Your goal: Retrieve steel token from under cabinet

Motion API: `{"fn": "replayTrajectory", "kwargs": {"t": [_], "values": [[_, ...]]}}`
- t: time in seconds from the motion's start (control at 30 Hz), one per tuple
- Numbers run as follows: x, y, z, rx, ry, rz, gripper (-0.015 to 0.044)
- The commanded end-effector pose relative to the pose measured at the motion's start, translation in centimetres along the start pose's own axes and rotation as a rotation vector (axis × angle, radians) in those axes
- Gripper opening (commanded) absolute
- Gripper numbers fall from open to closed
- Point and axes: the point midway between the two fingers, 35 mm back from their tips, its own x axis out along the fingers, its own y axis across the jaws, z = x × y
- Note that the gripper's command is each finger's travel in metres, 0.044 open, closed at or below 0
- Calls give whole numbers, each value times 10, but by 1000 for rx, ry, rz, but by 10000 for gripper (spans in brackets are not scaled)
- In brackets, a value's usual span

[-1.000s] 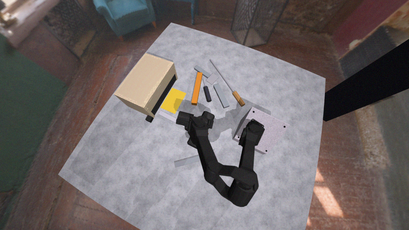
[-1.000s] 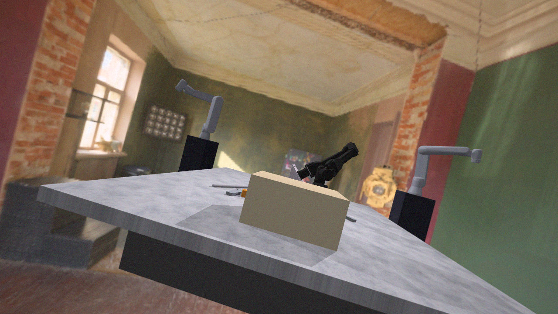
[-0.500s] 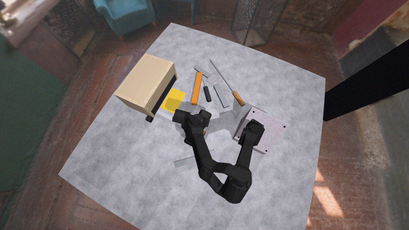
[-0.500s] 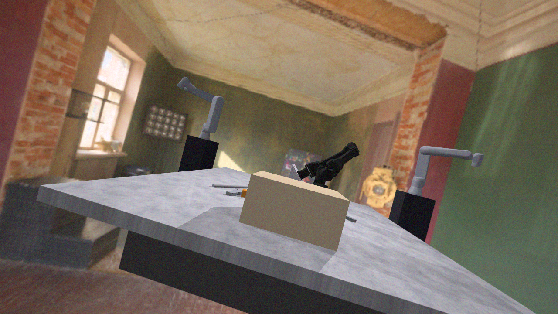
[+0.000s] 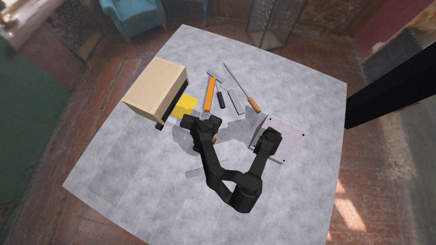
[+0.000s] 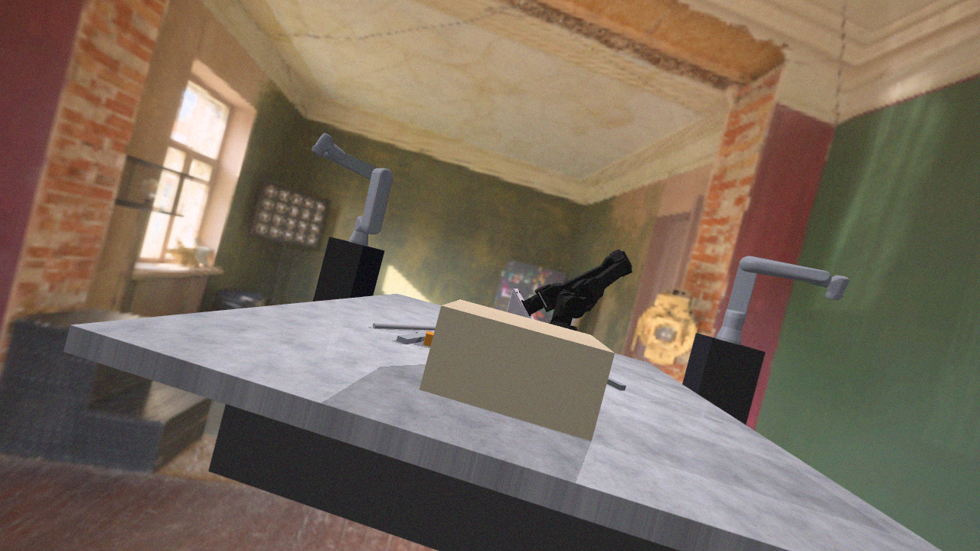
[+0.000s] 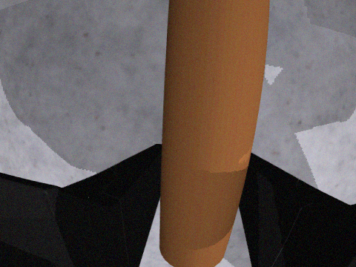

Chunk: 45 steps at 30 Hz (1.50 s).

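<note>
I have the grey worktop [image 5: 274, 91] under me, with the tan cabinet [image 5: 154, 86] standing on its far left part and the yellow marked area [image 5: 186, 104] lying just in front of the cabinet's dark slotted face. The black arm [image 5: 213, 164] reaches from its pale base plate [image 5: 294, 136] across to a spot just in front of the yellow patch. My end effector [image 7: 200, 233] is clenched on a brown cylindrical handle [image 7: 213, 104], which fills the wrist view and runs straight away from the camera between the dark fingers; from above only a small orange-brown bit of it [image 5: 214, 140] shows beside the wrist. A pale bar [image 5: 175, 119] pokes out near the cabinet's corner, partly under the wrist; I cannot tell if it belongs to what I hold.

Beyond the arm lie an orange bar [image 5: 209, 93], a grey bar [image 5: 235, 101], a thin rod with a wooden handle [image 5: 253, 104], a dark-handled short tool [image 5: 220, 99], and two small grey pieces [image 5: 226, 83]. Another grey strip [image 5: 192, 173] lies near the elbow.

I cannot see the steel token in any view; the yellow area shows nothing on it.
</note>
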Motion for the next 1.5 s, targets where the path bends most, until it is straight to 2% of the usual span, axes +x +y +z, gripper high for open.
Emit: {"fn": "replayTrajectory", "kwargs": {"t": [0.0, 1.47], "values": [[0, 0, 6, -3, 1, 5, 0], [-1, -1, 55, -5, 0, 5, 0]]}}
